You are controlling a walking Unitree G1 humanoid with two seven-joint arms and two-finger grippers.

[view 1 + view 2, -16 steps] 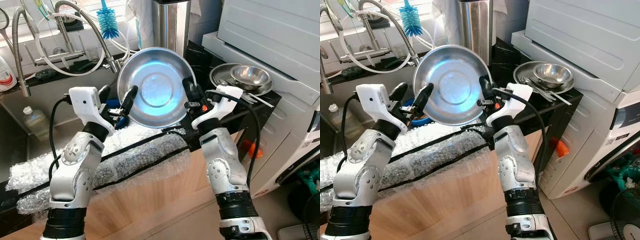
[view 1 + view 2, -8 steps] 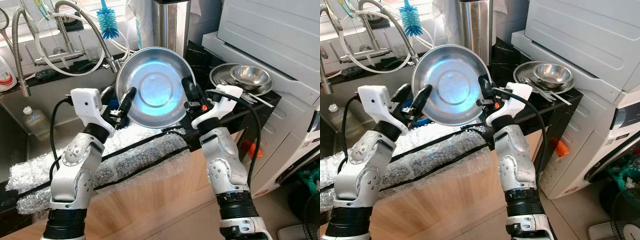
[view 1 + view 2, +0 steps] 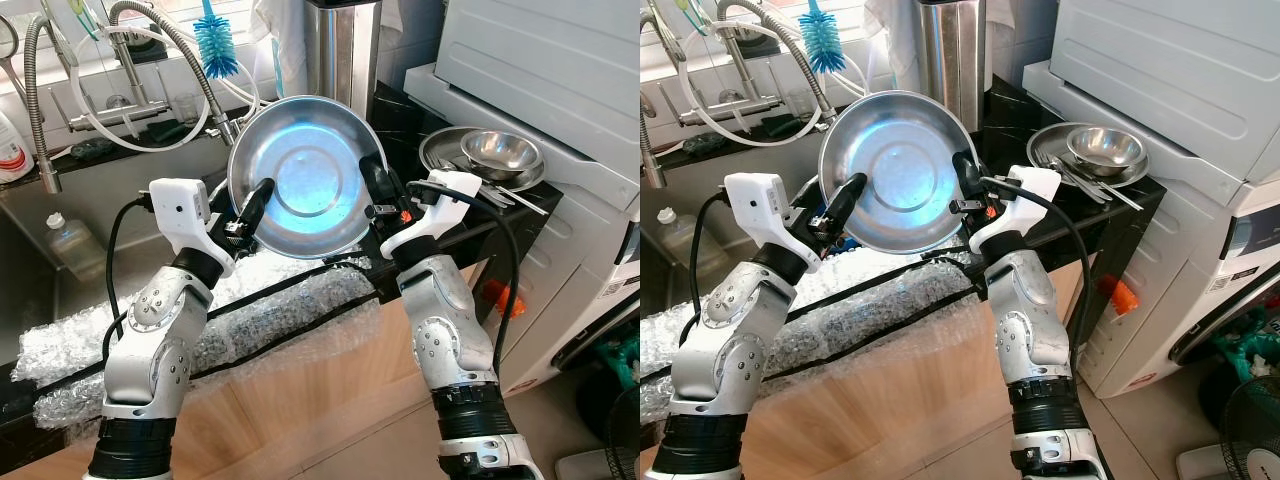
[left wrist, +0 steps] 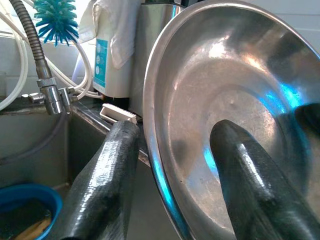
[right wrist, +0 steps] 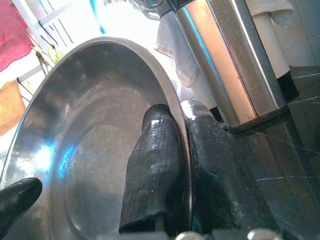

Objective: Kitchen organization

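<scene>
Holding steel pan [image 3: 305, 178] by its R rim, tilted up over counter edge.
R gripper [image 3: 372, 187] is clamped on pan's R rim: per R wrist view, one finger [image 5: 152, 165] sits inside the bowl, the other [image 5: 215, 170] behind the rim, tight against metal. L gripper [image 3: 250, 205] straddles pan's L rim, one finger [image 4: 250, 180] across the inner face, one [image 4: 102, 185] behind; gap btwn fingers is wide, w/ rim inside it. Pan stands near upright, concave side facing the head cam, raised above bubble wrap [image 3: 260, 310] laid along counter front. Behind pan: sink [image 3: 100, 245] w/ hose tap [image 3: 150, 55] & blue brush [image 3: 213, 42], plus tall steel bin [image 3: 343, 50]. To robot's R, a small steel bowl [image 3: 500, 152] rests on a plate [image 3: 440, 150] w/ utensils, next to white appliance [image 3: 560, 70].
</scene>
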